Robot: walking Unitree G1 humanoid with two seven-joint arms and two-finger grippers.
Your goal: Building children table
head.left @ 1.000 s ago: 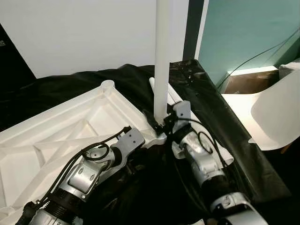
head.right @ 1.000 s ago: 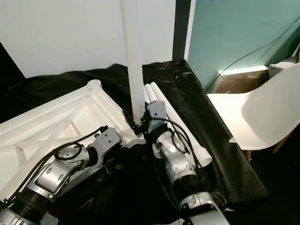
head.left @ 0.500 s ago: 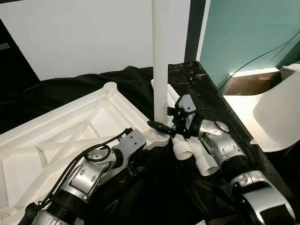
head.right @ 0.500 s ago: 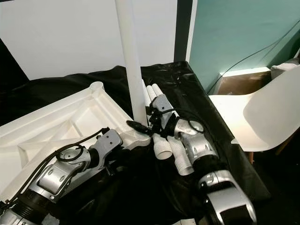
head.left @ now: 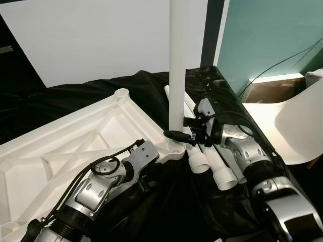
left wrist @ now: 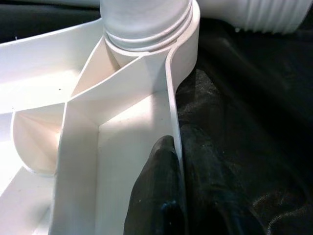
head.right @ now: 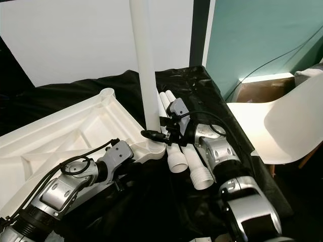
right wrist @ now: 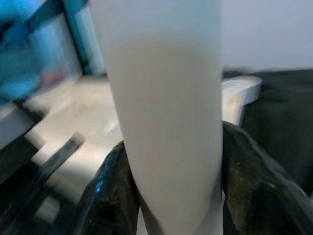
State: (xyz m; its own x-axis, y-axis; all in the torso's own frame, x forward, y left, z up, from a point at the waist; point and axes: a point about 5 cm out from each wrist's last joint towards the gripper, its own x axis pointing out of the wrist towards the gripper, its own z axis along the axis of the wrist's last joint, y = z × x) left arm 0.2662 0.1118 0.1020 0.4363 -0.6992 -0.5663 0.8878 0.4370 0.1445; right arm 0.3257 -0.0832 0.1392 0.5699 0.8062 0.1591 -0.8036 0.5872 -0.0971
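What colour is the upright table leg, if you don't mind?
White; the upright table leg shows best in the right eye view.

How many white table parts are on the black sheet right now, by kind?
White ribbed plastic tabletop, upside down: 1
White round leg standing in the corner socket: 1
White loose legs lying flat: 3, one partly hidden
Total: 5

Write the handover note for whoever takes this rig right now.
Right pincer: shut on the upright leg, low down near its base.
Left pincer: gripping the rim of the upside-down tabletop, steadying it.
Done: one leg stands in the tabletop's near corner socket; how far it is screwed in cannot be told.
Left: the loose legs lie on the black sheet beside the right arm; the far corner socket is empty.
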